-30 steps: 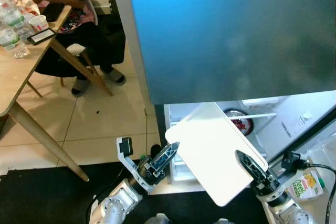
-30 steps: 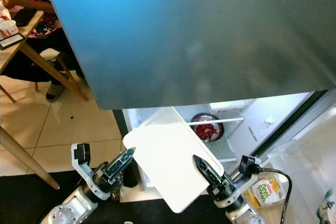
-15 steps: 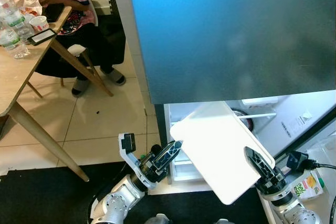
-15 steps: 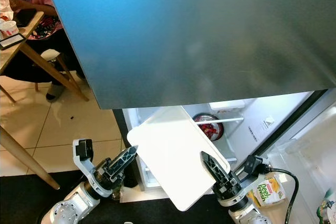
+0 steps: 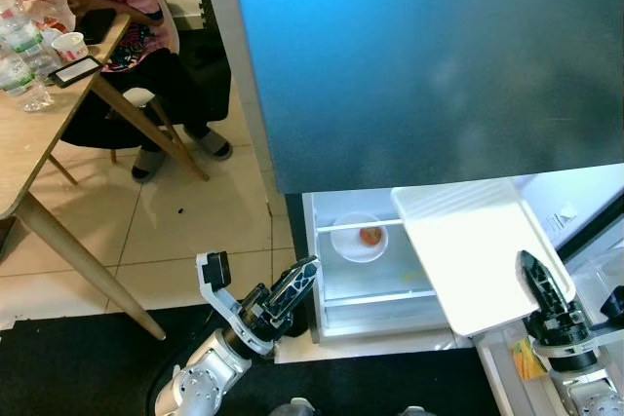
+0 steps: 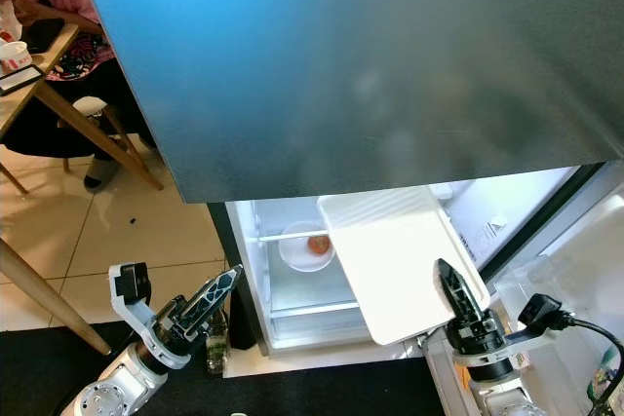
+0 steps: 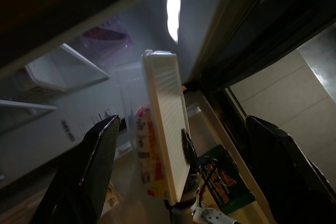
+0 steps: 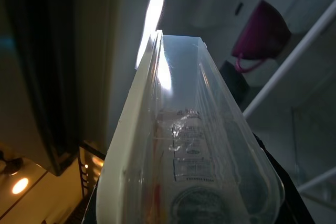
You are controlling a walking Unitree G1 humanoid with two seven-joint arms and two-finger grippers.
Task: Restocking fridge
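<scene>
My right gripper (image 5: 546, 291) is shut on a clear container (image 5: 474, 256) with a flat white lid (image 8: 195, 145), holding it tilted in front of the right side of the open fridge compartment (image 5: 363, 284). The container stands edge-on in the left wrist view (image 7: 165, 135). A white bowl (image 5: 359, 238) with something orange in it sits on the fridge's shelf. My left gripper (image 5: 291, 289) is open, low at the fridge's left edge, with nothing between its fingers (image 7: 90, 174).
The blue-grey upper fridge door (image 5: 429, 56) fills the top. The open lower door with a carton (image 5: 526, 358) is at the right. A wooden table (image 5: 29, 148) with bottles (image 5: 19, 56) and a seated person (image 5: 107, 7) stand to the left. A black mat (image 5: 88, 358) lies underfoot.
The right gripper has swung the white-lidded container to the right, uncovering the shelf and the bowl. The left gripper has drawn back a little to the left.
</scene>
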